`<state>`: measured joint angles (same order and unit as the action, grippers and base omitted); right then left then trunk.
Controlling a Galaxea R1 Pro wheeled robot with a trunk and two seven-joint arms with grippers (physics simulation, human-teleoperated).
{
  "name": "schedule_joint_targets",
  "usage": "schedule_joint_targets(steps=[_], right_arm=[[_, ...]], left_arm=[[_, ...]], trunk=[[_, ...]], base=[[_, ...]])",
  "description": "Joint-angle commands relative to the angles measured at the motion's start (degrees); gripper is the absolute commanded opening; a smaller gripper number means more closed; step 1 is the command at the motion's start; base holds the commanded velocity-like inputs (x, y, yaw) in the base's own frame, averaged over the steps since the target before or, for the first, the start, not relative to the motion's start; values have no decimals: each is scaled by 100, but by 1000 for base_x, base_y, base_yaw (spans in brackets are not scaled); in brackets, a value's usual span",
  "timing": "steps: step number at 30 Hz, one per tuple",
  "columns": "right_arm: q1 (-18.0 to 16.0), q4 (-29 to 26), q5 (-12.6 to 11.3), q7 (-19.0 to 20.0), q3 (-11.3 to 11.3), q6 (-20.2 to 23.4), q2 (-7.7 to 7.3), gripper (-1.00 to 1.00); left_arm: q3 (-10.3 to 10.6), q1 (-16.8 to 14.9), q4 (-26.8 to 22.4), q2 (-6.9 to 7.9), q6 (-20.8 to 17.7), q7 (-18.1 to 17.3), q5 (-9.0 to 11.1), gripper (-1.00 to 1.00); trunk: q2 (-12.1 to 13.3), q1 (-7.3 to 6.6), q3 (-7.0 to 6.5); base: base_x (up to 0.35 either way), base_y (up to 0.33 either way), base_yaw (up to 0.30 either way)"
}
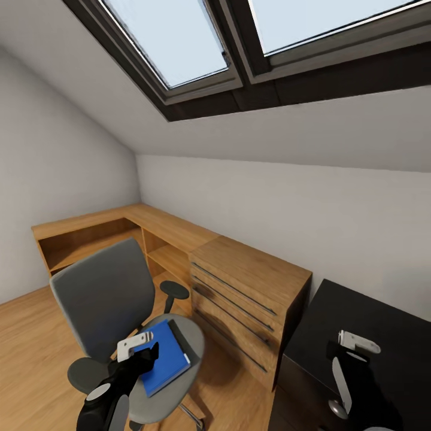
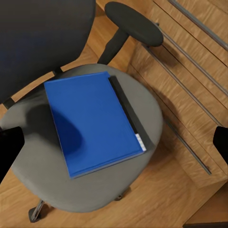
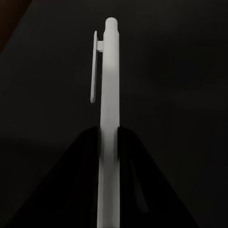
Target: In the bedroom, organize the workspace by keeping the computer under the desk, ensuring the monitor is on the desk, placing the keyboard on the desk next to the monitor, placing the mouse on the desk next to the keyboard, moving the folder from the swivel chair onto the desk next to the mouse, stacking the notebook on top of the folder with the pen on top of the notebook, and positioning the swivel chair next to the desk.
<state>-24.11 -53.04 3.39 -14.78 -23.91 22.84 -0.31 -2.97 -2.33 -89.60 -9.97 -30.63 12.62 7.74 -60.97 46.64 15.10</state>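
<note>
Lower left of the head view: left end effector (image 1: 149,352) spread wide, nothing in it, hanging over the folder (image 1: 160,357) lying flat on the chair (image 1: 108,299) seat. Lower right: right end effector (image 1: 335,349) over the black bench (image 1: 383,335), clenched on the pen (image 3: 109,118).

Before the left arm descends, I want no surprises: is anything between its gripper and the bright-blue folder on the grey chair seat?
Nothing: in the left wrist view the folder lies uncovered below the open left gripper.
</note>
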Motion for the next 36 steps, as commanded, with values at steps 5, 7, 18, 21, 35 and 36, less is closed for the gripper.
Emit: schedule_joint_targets(steps=[5,7,18,21,35,36], right_arm=[[-156,336,65,-19,0,-162,-8,-100],[-279,593,107,-26,0,-305,-21,-100],[-716,1670,435,-42,-6,-730,-140,-100],[-813,1911,438,-42,-12,-739,-207,-100],[-1015,2297,417,-43,-19,-729,-338,-100],[-1016,2297,417,-43,-19,-729,-338,-100]], left_arm=[[-2,-4,-6,-3,-22,39,61,100],[-1,-4,-7,-3,-19,39,61,100],[-2,-4,-8,-2,-27,39,61,100],[-2,-4,-8,-3,-29,39,61,100],[6,-4,-14,-3,-29,39,61,100],[6,-4,-14,-3,-29,39,61,100]], trunk=[[-5,1,8],[-5,1,8],[-5,1,8],[-5,1,8],[275,-153,-118],[315,-175,-136]], base=[[5,0,0],[105,0,0],[124,0,0],[13,0,0],[1,0,0],[0,0,0]])
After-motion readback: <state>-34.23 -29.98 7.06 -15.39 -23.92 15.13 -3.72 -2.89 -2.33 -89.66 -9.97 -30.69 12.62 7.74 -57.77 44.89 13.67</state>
